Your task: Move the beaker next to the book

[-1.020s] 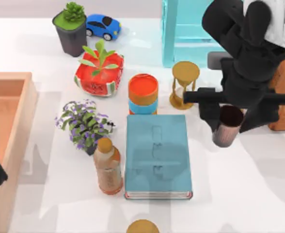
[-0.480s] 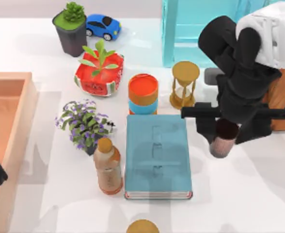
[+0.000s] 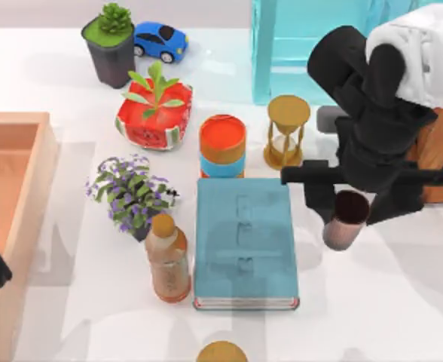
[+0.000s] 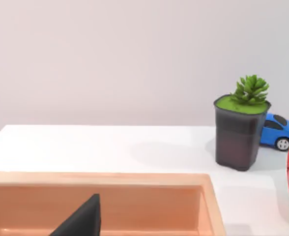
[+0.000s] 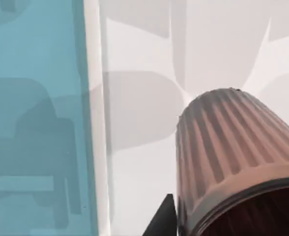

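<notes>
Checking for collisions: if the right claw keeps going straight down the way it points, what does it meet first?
Probably bare table, just right of the book; the beaker that the right claw holds would touch first. Depth is unclear.

A plain pale wall (image 4: 110, 59) is standing behind the white table (image 3: 372, 302), which is catching soft grey shadows (several overlapping). A wooden tray (image 3: 10, 181) is sitting at the table's left edge.
</notes>
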Tool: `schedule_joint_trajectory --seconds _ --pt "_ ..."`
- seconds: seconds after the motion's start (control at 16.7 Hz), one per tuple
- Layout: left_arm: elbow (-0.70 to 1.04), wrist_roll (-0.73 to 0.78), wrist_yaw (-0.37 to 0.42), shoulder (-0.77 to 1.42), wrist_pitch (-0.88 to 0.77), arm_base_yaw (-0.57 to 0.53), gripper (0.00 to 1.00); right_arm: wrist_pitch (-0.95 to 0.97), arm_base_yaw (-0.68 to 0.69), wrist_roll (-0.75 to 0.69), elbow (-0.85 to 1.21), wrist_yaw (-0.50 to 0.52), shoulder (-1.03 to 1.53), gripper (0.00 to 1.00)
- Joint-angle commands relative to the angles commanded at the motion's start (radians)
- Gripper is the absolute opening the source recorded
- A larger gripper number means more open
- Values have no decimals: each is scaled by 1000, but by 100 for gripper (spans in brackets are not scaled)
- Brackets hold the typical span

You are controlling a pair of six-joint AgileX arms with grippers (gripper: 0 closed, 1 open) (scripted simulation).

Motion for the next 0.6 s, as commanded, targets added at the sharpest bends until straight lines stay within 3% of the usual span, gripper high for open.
schedule_joint_trajectory --seconds 0.24,0.6 --pt "0 0 0 0 0 0 100 0 0 0 0 0 0 98" --pt "0 0 0 0 0 0 100 0 0 0 0 0 0 100"
